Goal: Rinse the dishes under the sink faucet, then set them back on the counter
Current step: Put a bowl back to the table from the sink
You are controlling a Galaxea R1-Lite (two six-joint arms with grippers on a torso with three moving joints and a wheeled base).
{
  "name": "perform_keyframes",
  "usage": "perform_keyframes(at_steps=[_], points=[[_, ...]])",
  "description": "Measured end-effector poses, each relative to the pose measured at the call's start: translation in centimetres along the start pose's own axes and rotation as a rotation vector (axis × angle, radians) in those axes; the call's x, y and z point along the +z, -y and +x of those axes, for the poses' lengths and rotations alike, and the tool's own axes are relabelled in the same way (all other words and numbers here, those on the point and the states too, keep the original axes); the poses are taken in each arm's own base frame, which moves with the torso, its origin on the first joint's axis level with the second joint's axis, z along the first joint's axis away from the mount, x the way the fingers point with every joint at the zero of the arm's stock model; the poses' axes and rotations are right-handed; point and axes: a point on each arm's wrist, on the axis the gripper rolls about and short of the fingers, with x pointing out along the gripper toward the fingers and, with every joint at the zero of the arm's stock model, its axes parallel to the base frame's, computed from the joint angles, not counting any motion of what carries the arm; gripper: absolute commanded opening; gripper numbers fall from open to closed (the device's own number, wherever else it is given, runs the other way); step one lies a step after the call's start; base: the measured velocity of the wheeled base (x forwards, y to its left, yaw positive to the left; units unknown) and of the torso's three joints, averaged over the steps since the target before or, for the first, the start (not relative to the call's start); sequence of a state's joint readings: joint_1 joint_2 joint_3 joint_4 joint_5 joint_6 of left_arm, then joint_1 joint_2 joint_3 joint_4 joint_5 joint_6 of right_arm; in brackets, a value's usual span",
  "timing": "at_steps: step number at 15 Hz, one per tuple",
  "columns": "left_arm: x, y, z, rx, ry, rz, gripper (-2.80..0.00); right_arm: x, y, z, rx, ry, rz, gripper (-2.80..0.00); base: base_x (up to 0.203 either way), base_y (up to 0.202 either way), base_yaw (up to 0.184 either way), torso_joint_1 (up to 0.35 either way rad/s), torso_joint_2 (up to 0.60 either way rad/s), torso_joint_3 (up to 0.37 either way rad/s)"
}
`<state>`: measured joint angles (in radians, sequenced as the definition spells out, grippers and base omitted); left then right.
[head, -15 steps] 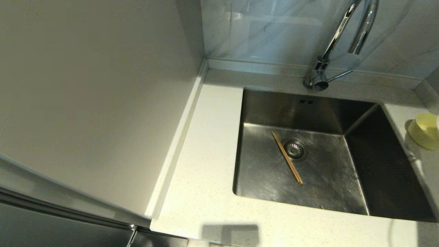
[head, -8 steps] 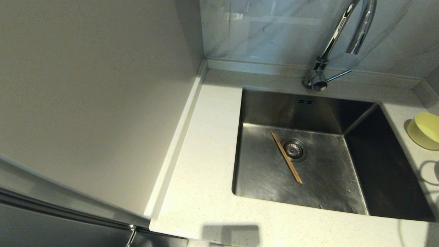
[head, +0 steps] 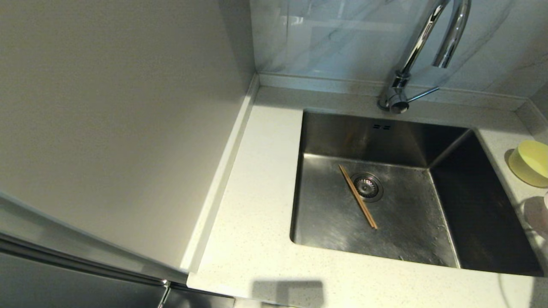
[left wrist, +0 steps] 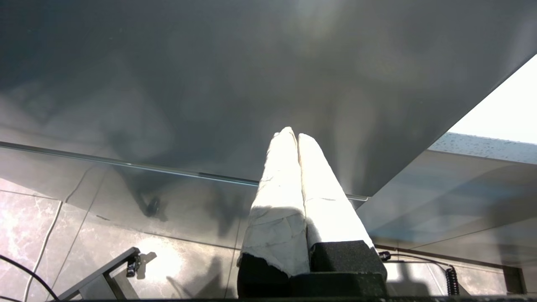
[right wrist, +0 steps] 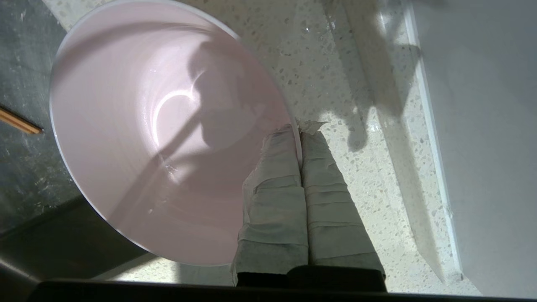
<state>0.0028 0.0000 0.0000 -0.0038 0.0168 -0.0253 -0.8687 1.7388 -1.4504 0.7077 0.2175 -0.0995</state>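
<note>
1. The right gripper (right wrist: 301,140) is clamped shut on the rim of the pale-pink dish (right wrist: 159,138), one finger inside and one outside, holding it over the speckled counter (right wrist: 344,96) beside the sink (head: 432,239), probably to set it down.
2. The chopsticks (head: 358,196) lie on the sink floor beside the drain strainer (head: 366,187), apparently waiting for a rinse.
3. The pale-yellow bowl (head: 531,162) sits on the counter to the sink's right.
4. The faucet (head: 421,47) arches over the basin's far edge.
5. The left gripper (left wrist: 297,138) is parked, fingers pressed together on nothing.

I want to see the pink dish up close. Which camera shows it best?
The right wrist view: the pink dish fills the picture, its rim pinched by the right end effector. The head view catches only a sliver at the edge. The left wrist view shows none of it.
</note>
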Motion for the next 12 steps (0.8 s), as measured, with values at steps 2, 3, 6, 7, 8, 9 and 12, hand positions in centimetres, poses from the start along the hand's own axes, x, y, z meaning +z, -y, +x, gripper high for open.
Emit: perform_keyframes(at_steps=[2, 3, 6, 7, 8, 9, 12], points=[[0.0, 0.0, 0.0, 0.0, 0.0, 0.0, -2.8, 0.1, 0.0, 0.2, 0.0, 0.0, -0.007, 0.0, 0.0, 0.0, 0.0, 0.0, 0.0, 0.0], [0.0, 0.0, 0.0, 0.0, 0.0, -0.001, -2.8, 0.2, 0.0, 0.2, -0.003, 0.001, -0.008, 0.0, 0.0, 0.0, 0.0, 0.0, 0.0, 0.0], [0.0, 0.0, 0.0, 0.0, 0.0, 0.0, -2.8, 0.2, 0.0, 0.5, -0.008, -0.004, -0.008, 0.0, 0.0, 0.0, 0.0, 0.0, 0.0, 0.0], [0.0, 0.0, 0.0, 0.0, 0.0, 0.0, -2.8, 0.3, 0.1, 0.5, -0.014, -0.004, -0.008, 0.0, 0.0, 0.0, 0.0, 0.0, 0.0, 0.0], [0.0, 0.0, 0.0, -0.001, 0.0, 0.0, -2.8, 0.5, 0.1, 0.4, -0.02, 0.003, -0.009, 0.0, 0.0, 0.0, 0.0, 0.0, 0.0, 0.0], [0.0, 0.0, 0.0, -0.001, 0.0, 0.0, -2.8, 0.7, 0.1, 0.1, -0.023, 0.017, -0.011, 0.0, 0.0, 0.0, 0.0, 0.0, 0.0, 0.0], [0.0, 0.0, 0.0, 0.0, 0.0, 0.0, -2.8, 1.8, -0.2, -2.0, -0.028, 0.106, -0.023, -2.8, 0.0, 0.0, 0.0, 0.0, 0.0, 0.0]])
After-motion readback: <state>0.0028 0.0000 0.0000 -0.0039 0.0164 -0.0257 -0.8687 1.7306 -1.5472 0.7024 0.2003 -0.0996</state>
